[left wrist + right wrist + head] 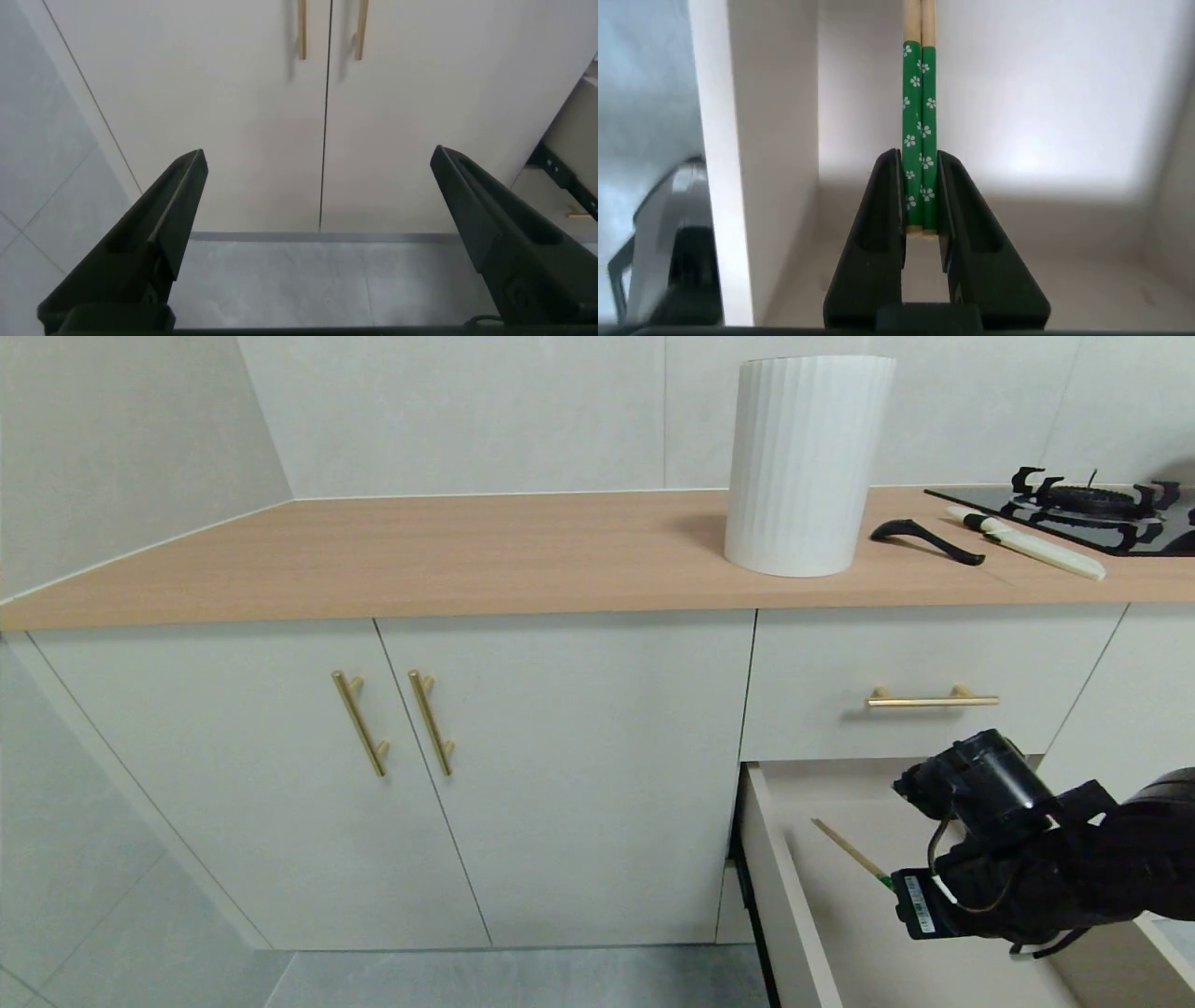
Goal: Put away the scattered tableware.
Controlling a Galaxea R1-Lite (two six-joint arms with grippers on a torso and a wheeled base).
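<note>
The pulled-out drawer (782, 896) is left open from above, hemmed by its left wall and the closed drawer front (934, 658) over its rear. Its middle is taken up by the right gripper (922, 219) and chopsticks (921, 112). The surface (420, 555) is crowded at its right end by a white ribbed container (808, 467), black tool (924, 539) and knife (1027, 543).

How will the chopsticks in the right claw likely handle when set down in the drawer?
Probably stiff and light: the chopsticks jut straight from the right claw without sagging. Thin and smooth, gripped near one end, they may pivot or slip. Freed in the drawer, they would likely roll apart.
</note>
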